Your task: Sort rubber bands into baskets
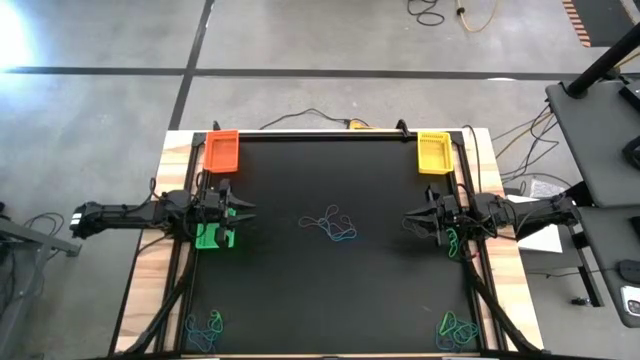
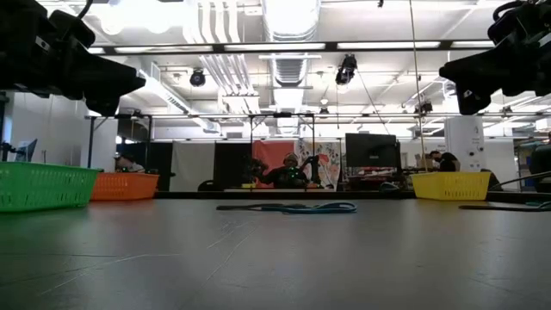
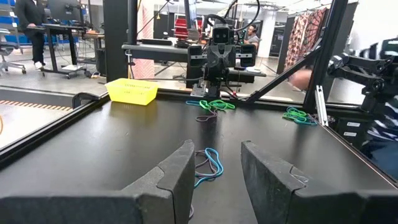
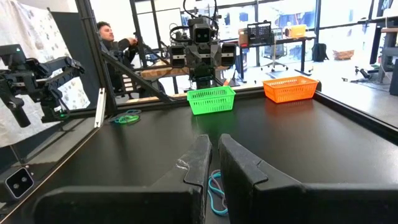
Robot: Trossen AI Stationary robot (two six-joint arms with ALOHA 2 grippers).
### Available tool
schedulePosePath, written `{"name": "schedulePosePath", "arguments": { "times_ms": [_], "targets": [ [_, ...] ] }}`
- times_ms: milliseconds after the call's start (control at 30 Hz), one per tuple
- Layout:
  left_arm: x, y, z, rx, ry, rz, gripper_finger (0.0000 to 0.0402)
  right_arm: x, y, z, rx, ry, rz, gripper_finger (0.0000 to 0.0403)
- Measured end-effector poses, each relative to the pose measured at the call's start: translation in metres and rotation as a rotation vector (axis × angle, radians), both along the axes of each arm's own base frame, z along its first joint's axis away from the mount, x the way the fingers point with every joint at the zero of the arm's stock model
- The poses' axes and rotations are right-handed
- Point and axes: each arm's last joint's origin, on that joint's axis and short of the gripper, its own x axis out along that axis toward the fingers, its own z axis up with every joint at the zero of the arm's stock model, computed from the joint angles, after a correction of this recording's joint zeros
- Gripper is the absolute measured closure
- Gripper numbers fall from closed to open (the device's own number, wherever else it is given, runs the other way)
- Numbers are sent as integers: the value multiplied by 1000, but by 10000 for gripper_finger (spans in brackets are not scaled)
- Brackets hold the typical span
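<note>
3 baskets are seen on the black table [image 1: 300,290]: 1 orange basket [image 1: 222,150], 1 yellow basket [image 1: 434,153] and 1 green basket [image 1: 214,236]. 4 clusters of rubber bands are counted: 1 central pile [image 1: 331,226], 1 bunch near the left front corner [image 1: 205,326], 1 bunch near the right front corner [image 1: 457,327], and 1 bunch by the right arm [image 1: 453,240]. The single loops cannot be counted. 2 arms are present, with 1 left gripper [image 1: 243,209] and 1 right gripper [image 1: 410,222].
</note>
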Motion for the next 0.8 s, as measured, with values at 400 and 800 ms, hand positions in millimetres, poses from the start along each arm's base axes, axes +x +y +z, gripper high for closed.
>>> {"name": "schedulePosePath", "arguments": {
  "times_ms": [400, 800],
  "targets": [
    [0, 0, 0, 0, 0, 0, 286, 0, 0, 0, 0, 0, 0, 376],
    [0, 0, 0, 0, 0, 0, 286, 0, 0, 1, 24, -11, 0, 376]
  ]
}}
